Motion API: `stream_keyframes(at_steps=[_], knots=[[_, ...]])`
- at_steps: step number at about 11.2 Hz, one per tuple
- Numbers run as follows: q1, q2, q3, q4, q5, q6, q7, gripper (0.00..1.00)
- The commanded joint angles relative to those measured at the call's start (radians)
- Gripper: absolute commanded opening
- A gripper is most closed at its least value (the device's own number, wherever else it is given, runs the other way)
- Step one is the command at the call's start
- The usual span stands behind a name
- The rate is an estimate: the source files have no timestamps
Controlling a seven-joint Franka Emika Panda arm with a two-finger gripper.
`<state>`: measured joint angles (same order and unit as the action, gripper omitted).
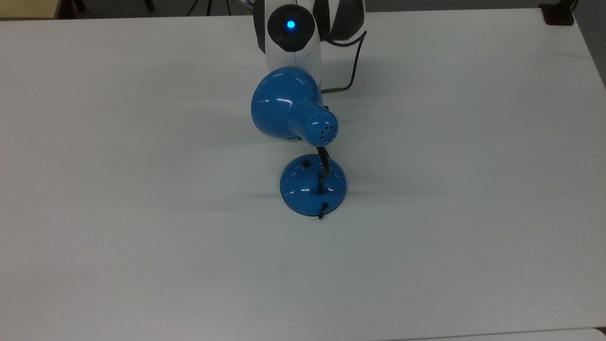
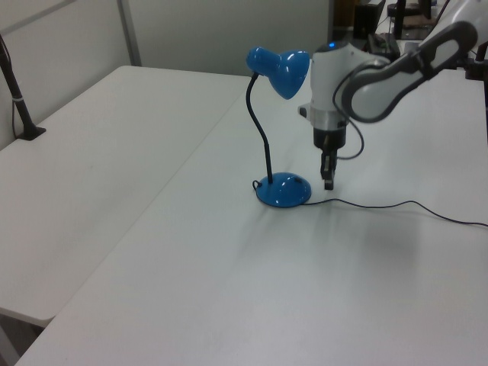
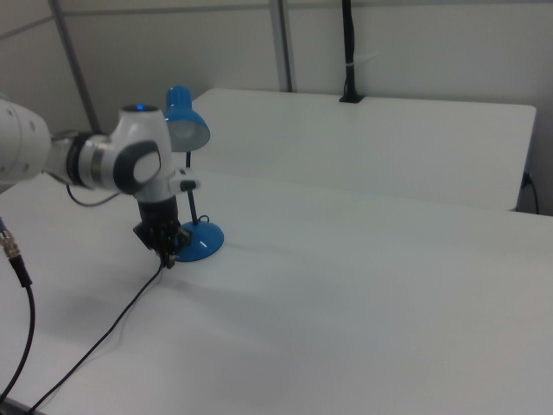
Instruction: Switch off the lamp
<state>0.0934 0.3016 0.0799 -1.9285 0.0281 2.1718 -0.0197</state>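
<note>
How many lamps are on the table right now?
1. The blue desk lamp stands near the table's middle in the top view, its base in front of the robot arm, its cord trailing across the white table.

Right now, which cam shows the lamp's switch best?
Top view: the switch sits unobstructed as a small black square on the lamp base. In the left view it's only a small dark mark; in the right view the gripper fronts the base.

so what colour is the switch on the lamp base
Black, a small square switch on the blue base, clearest in the top view.
</note>
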Motion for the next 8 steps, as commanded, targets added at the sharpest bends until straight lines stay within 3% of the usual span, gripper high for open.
stream_keyframes(at_steps=[1, 2, 4, 8], knots=[[-0.043, -0.154, -0.005, 0.077, -0.002, -0.326, -0.014, 0.81], [-0.059, -0.177, -0.006, 0.107, -0.002, -0.387, -0.011, 1.0], [-0.095, -0.238, -0.009, 0.164, -0.004, -0.487, -0.014, 1.0], [-0.174, -0.36, -0.023, 0.183, 0.001, -0.503, -0.016, 1.0]])
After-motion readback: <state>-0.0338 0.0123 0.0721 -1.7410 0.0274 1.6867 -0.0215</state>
